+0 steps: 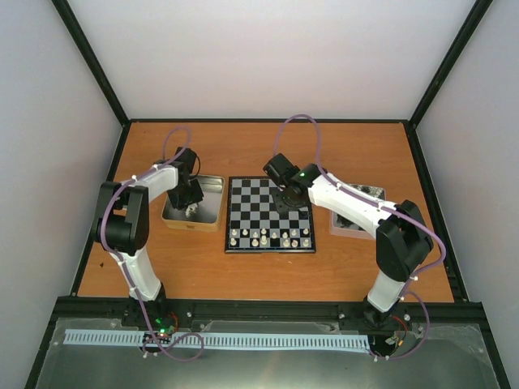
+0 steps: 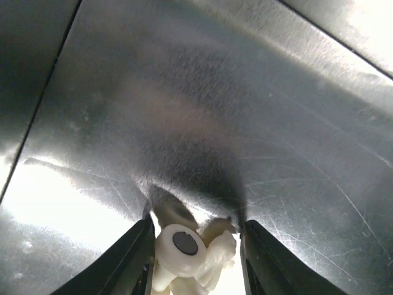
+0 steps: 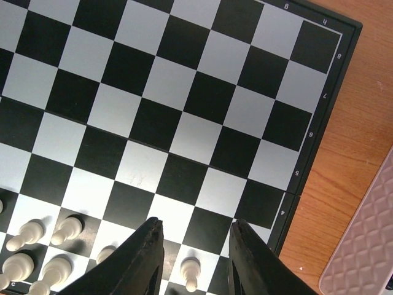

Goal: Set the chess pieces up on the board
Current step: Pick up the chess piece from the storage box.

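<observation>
The board (image 1: 269, 212) lies mid-table, with cream-white chess pieces (image 1: 268, 237) on its two near rows. My left gripper (image 1: 192, 209) is down inside the left metal tin (image 1: 212, 181). In the left wrist view its fingers (image 2: 132, 258) flank a small clump of cream pieces (image 2: 184, 246), one lying with its round base up. The left finger touches that base and a thin gap shows at the right finger. My right gripper (image 1: 289, 200) hovers open over the board (image 3: 184, 92), holding nothing, with a white pawn (image 3: 191, 270) on the square below it.
A second tin (image 1: 375, 193) with dark pieces sits right of the board, partly under the right arm. A pale embossed surface (image 3: 362, 246) shows beyond the board's right rim. Black frame rails border the orange table (image 1: 243, 146).
</observation>
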Robot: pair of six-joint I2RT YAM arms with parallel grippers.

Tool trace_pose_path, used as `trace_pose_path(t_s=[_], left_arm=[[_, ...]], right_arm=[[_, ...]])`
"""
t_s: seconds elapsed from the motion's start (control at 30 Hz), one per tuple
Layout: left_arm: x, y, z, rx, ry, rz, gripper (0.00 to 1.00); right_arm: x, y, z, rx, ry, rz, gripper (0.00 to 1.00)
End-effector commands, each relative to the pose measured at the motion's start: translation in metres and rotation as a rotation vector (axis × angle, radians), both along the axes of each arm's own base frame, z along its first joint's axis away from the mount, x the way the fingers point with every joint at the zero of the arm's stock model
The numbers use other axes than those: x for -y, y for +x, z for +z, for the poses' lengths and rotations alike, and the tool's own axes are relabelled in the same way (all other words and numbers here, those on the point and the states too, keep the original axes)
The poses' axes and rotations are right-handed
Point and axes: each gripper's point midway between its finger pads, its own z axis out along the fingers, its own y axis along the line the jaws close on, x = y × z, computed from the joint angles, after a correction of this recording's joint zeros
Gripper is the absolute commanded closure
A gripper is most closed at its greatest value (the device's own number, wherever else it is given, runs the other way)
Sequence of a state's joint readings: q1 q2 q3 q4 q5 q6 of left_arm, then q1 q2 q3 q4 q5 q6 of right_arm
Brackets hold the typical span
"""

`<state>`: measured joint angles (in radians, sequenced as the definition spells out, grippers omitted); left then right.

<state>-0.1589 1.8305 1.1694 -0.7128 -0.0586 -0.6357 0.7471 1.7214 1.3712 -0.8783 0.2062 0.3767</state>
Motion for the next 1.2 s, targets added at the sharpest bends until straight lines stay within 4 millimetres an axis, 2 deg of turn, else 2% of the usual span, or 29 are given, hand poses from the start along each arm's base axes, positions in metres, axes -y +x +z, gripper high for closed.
trace_pose_path(t_s=[0.0, 0.07, 0.2, 0.33, 0.43, 0.57, 0.77, 0.83, 0.87, 0.93, 1.0, 1.07, 1.17], left_arm=[[-0.002, 0.017, 0.008, 0.052, 0.008, -0.008, 0.63], [-0.003, 0.016, 0.009, 0.053, 0.014, -0.013, 0.63], [-0.007, 0.013, 0.011, 0.051, 0.038, -0.023, 0.71], [-0.019, 0.01, 0.018, 0.065, 0.102, 0.0, 0.71], [-0.021, 0.011, 0.021, 0.074, 0.109, -0.001, 0.71], [-0.017, 0.005, 0.011, 0.055, 0.09, -0.017, 0.74], [-0.016, 0.0, -0.002, 0.032, 0.079, -0.022, 0.69], [-0.016, 0.001, -0.003, 0.037, 0.08, -0.022, 0.73], [-0.016, 0.002, -0.003, 0.042, 0.08, -0.022, 0.77], [-0.016, 0.005, 0.002, 0.06, 0.083, -0.022, 0.88], [-0.015, 0.011, 0.012, 0.084, 0.08, -0.019, 0.94], [-0.013, 0.014, 0.028, 0.106, 0.066, -0.015, 0.96], [-0.006, 0.017, 0.06, 0.156, 0.013, 0.001, 0.96]], right_arm=[[-0.002, 0.01, 0.01, 0.033, 0.008, -0.002, 0.69], [-0.002, 0.011, 0.011, 0.037, 0.008, -0.003, 0.69], [-0.001, 0.012, 0.012, 0.042, 0.008, -0.007, 0.7], [-0.002, 0.011, 0.011, 0.036, 0.013, -0.01, 0.71], [-0.002, 0.01, 0.011, 0.031, 0.017, -0.015, 0.71], [-0.001, 0.01, 0.014, 0.039, 0.02, -0.019, 0.71], [-0.001, 0.01, 0.017, 0.045, 0.028, -0.024, 0.71], [-0.001, 0.01, 0.018, 0.046, 0.031, -0.028, 0.71], [-0.001, 0.01, 0.019, 0.046, 0.034, -0.03, 0.71], [-0.001, 0.01, 0.022, 0.053, 0.042, -0.032, 0.71], [-0.003, 0.01, 0.025, 0.058, 0.054, -0.028, 0.71], [-0.01, 0.011, 0.031, 0.063, 0.089, -0.008, 0.71], [-0.031, 0.011, 0.05, 0.081, 0.207, 0.058, 0.7]])
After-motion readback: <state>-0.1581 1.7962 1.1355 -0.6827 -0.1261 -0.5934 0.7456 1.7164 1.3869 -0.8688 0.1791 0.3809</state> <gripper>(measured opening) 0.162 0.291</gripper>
